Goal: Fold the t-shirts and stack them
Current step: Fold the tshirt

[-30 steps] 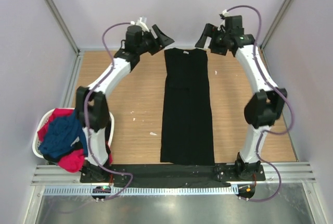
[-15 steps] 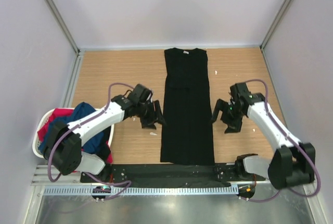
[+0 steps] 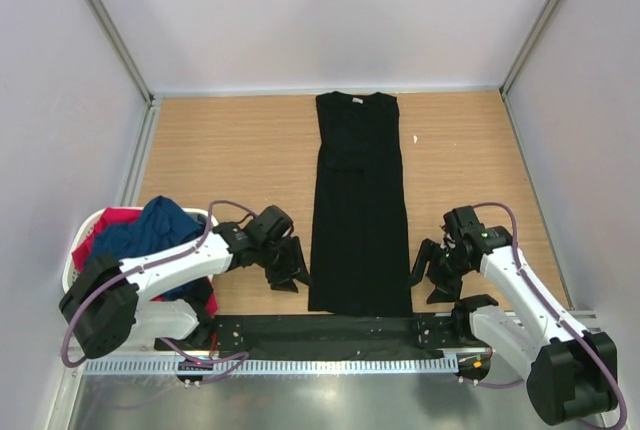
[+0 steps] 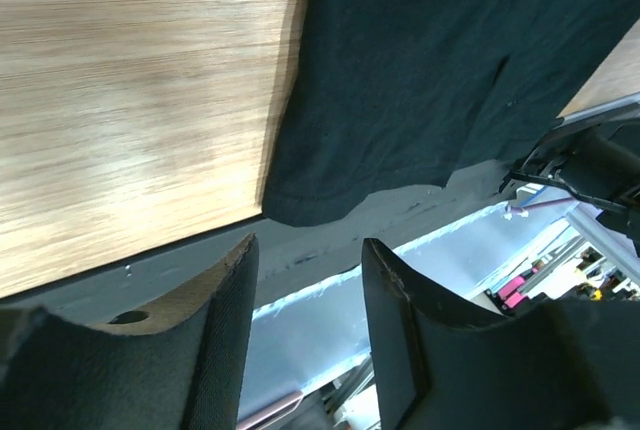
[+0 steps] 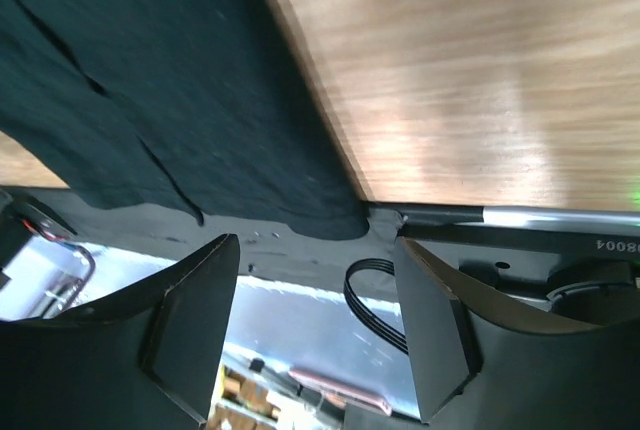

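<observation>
Flanking the black t-shirt (image 3: 360,210), left pincer (image 3: 290,270) and right pincer (image 3: 430,276) gape

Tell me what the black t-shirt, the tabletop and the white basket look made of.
Black t-shirt: soft matte cloth, probably knit; lies limp and flat with faint creases. Tabletop: wood or wood-look laminate, slight sheen; straight grain lines, cannot tell which. White basket: likely smooth plastic, judging by its thin white rim; mostly covered.

Left gripper (image 3: 289,269) and right gripper (image 3: 432,275) low, jaws apart
</observation>
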